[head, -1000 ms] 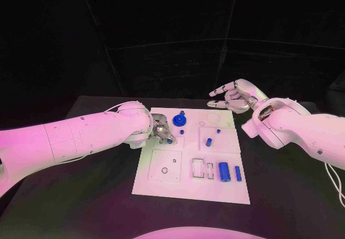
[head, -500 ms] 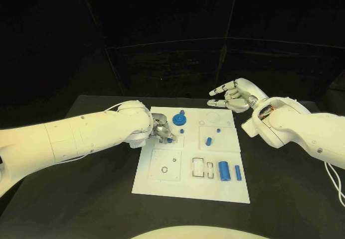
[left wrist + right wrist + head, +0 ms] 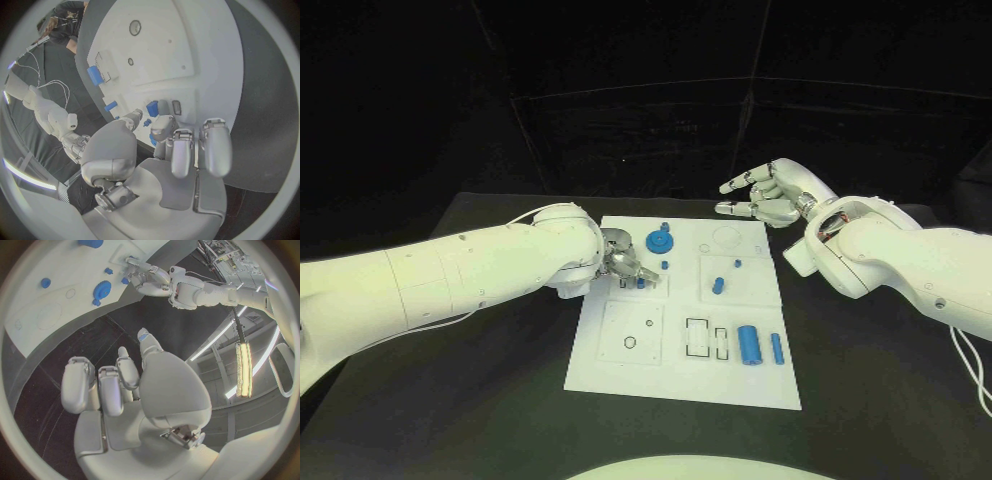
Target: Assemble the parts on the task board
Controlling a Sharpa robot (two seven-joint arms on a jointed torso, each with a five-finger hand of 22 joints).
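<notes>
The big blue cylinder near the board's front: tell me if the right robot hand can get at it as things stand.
Probably yes. The big blue cylinder lies uncovered on the task board, with only a thinner blue pin beside it. The right robot hand hovers open beyond the board's far edge, holding nothing, and the left robot hand works at the other side.

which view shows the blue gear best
Head view: the blue gear lies unobstructed at the task board's far end. Right wrist view shows it too, bent by the lens.

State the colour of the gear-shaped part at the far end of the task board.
Blue. The gear-shaped part shows best in the head view, against the white task board.
</notes>
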